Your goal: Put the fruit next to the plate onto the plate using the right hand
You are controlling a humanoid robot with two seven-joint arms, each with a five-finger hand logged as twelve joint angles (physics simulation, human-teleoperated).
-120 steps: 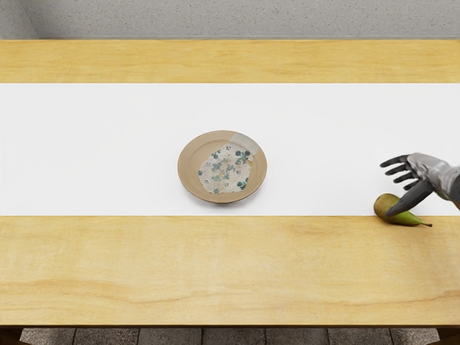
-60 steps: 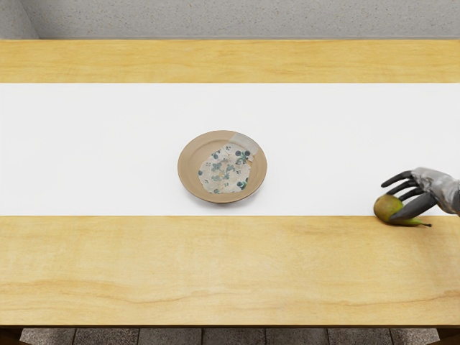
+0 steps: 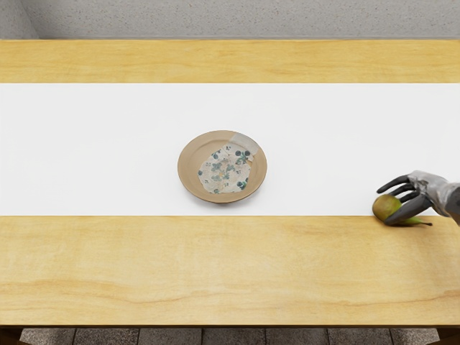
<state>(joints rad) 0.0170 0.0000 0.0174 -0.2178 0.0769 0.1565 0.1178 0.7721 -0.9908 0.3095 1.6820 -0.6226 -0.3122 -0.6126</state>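
Wooden table (image 3: 215, 273) w/ a white runner (image 3: 108, 144) across its middle, grey wall at the far side. Brown plate (image 3: 185, 172) w/ a speckled centre sits mid-runner, nothing on it.

Pear (image 3: 384, 206) lies well apart from the plate, far over to the right, on the runner's near edge where cloth meets wood, stem end pointing right. Right hand (image 3: 417, 192) comes in from the right edge and is cupped over it. Fingers (image 3: 392, 185) fan a little and curl over the pear's far side, and the thumb crosses its near side, so it's pinched between them. Can't tell how firm the hold is. Left arm isn't showing.

Step in hand, as I read it: the grasp, w/ the pear not lifted yet. Next move prob. needs a firm squeeze first, since a pear is rounded and could roll or slip out. Then lift clear of the cloth, carry left to the plate, lower and let go over the centre.
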